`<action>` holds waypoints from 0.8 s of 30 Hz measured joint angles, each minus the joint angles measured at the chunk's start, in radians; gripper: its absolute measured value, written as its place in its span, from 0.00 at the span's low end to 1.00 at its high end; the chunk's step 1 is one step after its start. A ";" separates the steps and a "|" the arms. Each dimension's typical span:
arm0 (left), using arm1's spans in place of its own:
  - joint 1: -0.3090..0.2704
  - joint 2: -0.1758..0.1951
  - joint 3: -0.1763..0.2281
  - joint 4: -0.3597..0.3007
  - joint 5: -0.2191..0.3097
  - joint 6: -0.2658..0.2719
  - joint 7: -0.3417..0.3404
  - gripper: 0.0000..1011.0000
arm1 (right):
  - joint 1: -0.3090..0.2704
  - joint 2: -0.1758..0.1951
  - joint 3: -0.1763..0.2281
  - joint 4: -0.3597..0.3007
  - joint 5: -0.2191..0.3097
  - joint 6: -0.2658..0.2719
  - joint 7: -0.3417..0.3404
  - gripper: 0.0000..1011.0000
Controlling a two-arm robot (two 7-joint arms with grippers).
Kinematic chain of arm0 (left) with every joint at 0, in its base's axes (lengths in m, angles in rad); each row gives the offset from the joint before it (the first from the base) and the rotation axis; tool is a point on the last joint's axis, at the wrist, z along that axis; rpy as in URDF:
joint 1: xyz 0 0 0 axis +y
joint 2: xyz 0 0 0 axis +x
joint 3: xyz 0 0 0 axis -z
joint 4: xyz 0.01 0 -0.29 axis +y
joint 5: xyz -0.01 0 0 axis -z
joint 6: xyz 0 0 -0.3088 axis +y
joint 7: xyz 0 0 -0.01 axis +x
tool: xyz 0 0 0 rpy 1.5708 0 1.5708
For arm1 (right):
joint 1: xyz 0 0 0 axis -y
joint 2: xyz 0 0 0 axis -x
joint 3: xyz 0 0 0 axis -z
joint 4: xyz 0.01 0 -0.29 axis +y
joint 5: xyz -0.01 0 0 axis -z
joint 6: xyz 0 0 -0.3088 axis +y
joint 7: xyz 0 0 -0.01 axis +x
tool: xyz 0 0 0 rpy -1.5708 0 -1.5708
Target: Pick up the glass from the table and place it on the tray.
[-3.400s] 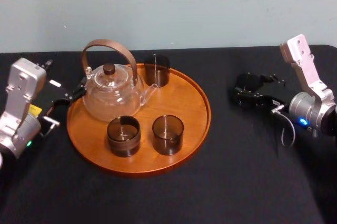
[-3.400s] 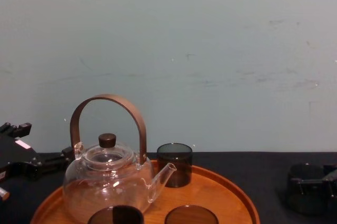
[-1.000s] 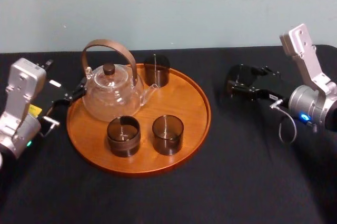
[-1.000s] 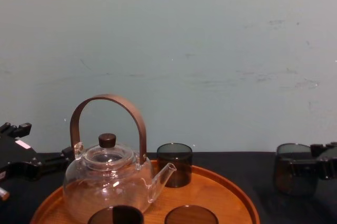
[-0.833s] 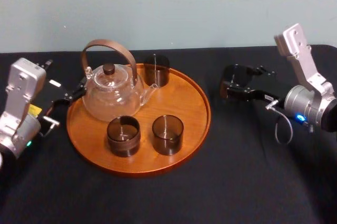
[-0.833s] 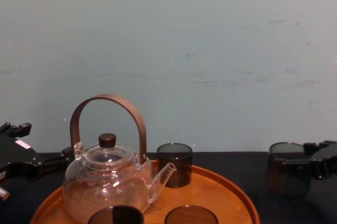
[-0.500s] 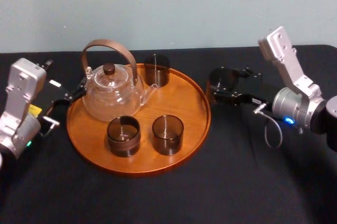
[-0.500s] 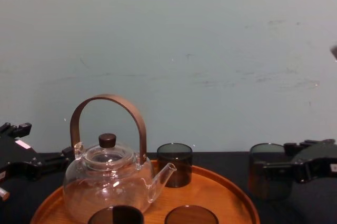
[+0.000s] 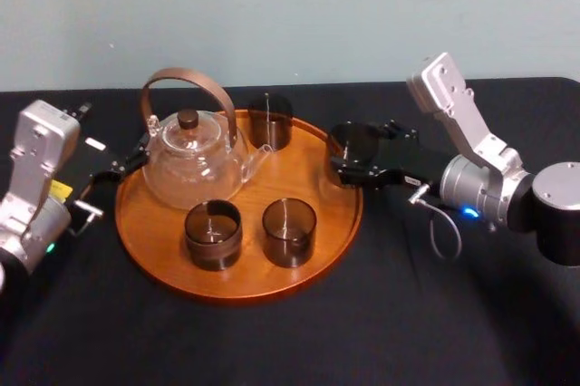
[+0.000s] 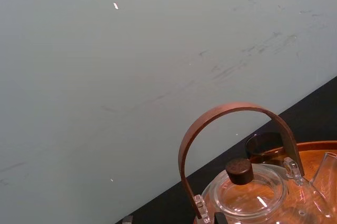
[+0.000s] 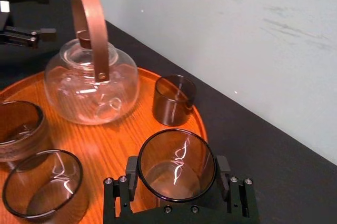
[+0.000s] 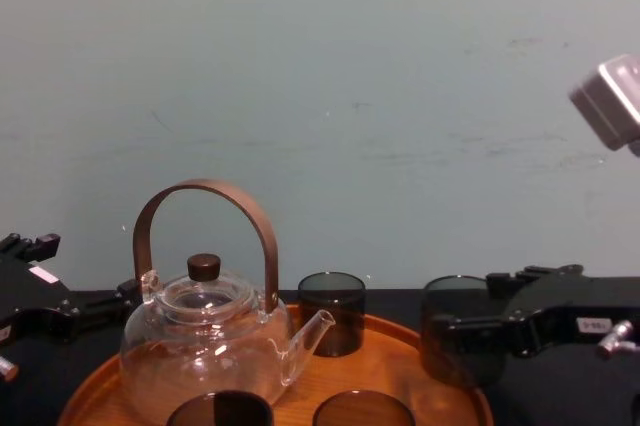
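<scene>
The glass (image 9: pixel 355 139) is a smoky brown tumbler, and my right gripper (image 9: pixel 353 156) is shut on it. In the right wrist view the glass (image 11: pixel 176 155) sits upright with a black finger (image 11: pixel 131 174) pressed on each side. It hangs over the right rim of the round orange-brown tray (image 9: pixel 245 282). From the chest, the glass (image 12: pixel 450 331) floats just above the tray's rim (image 12: pixel 470 386). My left gripper (image 9: pixel 120 167) rests open beside the tray's left edge, holding nothing.
On the tray stand a glass teapot (image 9: pixel 192 161) with a brown hoop handle, one dark glass (image 9: pixel 270 120) at the back and two more at the front (image 9: pixel 213 234) (image 9: pixel 289 232). Black cloth (image 9: pixel 435 313) covers the table; a pale wall stands behind.
My right gripper has carried the glass to the left, from over the table at the right to the tray's right rim. The left arm has not moved.
</scene>
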 joint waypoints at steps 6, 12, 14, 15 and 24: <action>0.000 0.000 0.000 0.000 0.000 0.000 0.000 0.99 | 0.025 -0.013 -0.024 0.023 -0.012 -0.004 0.015 0.89; 0.000 0.000 0.000 0.000 0.000 0.000 0.000 0.99 | 0.048 -0.026 -0.039 0.051 -0.020 -0.009 0.023 0.89; 0.000 0.000 0.000 0.000 0.000 0.000 0.000 0.99 | 0.059 -0.032 -0.045 0.066 -0.023 -0.012 0.028 0.89; 0.000 0.000 0.000 0.000 0.000 0.000 0.000 0.99 | 0.063 -0.034 -0.047 0.071 -0.023 -0.013 0.029 0.89; 0.000 0.000 0.000 0.000 0.000 0.000 0.000 0.99 | 0.105 -0.057 -0.063 0.134 -0.030 -0.027 0.041 0.89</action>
